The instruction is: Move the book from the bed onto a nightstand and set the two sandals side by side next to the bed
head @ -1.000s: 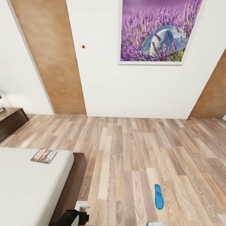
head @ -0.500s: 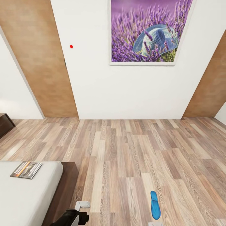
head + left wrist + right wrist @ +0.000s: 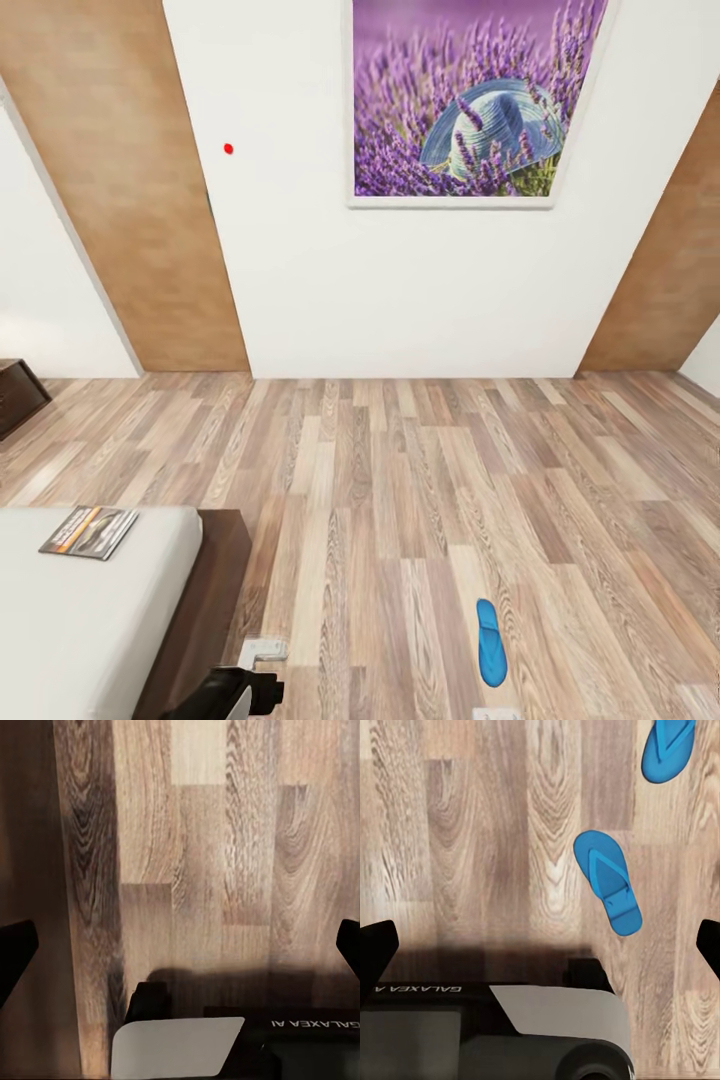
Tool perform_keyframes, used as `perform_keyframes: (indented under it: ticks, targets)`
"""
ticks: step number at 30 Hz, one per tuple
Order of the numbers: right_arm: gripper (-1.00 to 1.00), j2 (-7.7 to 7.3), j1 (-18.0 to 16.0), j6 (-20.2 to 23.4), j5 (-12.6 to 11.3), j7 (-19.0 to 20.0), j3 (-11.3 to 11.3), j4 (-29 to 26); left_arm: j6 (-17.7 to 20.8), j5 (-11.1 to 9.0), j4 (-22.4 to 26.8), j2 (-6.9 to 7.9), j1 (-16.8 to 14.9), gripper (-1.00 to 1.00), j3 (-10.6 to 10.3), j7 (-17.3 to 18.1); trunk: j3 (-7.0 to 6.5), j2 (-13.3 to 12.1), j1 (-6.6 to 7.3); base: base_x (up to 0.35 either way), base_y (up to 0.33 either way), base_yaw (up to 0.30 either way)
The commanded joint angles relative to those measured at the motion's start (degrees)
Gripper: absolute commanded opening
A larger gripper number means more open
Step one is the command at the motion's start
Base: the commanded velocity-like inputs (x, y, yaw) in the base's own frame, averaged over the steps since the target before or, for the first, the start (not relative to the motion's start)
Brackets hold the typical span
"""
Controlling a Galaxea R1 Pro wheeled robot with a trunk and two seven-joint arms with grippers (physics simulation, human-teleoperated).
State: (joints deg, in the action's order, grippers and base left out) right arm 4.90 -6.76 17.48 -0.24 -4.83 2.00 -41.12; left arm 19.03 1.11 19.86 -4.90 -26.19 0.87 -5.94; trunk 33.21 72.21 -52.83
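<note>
With both grippers spread and empty over bare floor, bring your right gripper [image 3: 540, 945] down onto the nearer sandal [image 3: 607, 881], its mate [image 3: 667, 750] lying just beyond it, well clear of the bed [image 3: 215, 590], on whose corner the book [image 3: 88, 531] waits.

The dark book [image 3: 88, 531] with an orange band lies flat near the bed's [image 3: 90, 620] foot-end corner. Two blue sandals [image 3: 607, 882] [image 3: 667, 748] lie apart on the plank floor [image 3: 400, 480].
</note>
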Motion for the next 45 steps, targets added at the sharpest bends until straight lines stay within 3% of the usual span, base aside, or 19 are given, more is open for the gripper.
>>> perform_keyframes:
  ticks: [1,17,30,45]
  targets:
    - [1.00,-0.03,0.0,0.4,0.0,-0.4,0.2,-0.1,0.3,0.1,0.0,-0.02,0.0,1.00,0.1,-0.1,0.05,0.0,0.03,-0.306,0.000,0.000]
    - [1.00,-0.02,0.0,0.4,0.1,-0.4,0.2,-0.1,0.3,0.4,-0.7,-0.02,0.0,1.00,0.0,-0.1,0.05,0.0,0.03,-0.266,-0.107,-0.007]
    - [1.00,-0.07,0.0,0.4,0.1,-0.2,0.2,-0.1,0.3,0.3,-0.7,-0.09,0.0,1.00,-0.1,-0.1,0.05,0.0,0.03,0.085,-0.283,-0.208]
    - [1.00,-0.07,0.0,0.4,0.1,-0.3,0.2,-0.1,0.3,0.3,-0.7,-0.11,0.0,1.00,-0.2,-0.1,0.05,0.0,0.03,0.026,-0.285,-0.025]
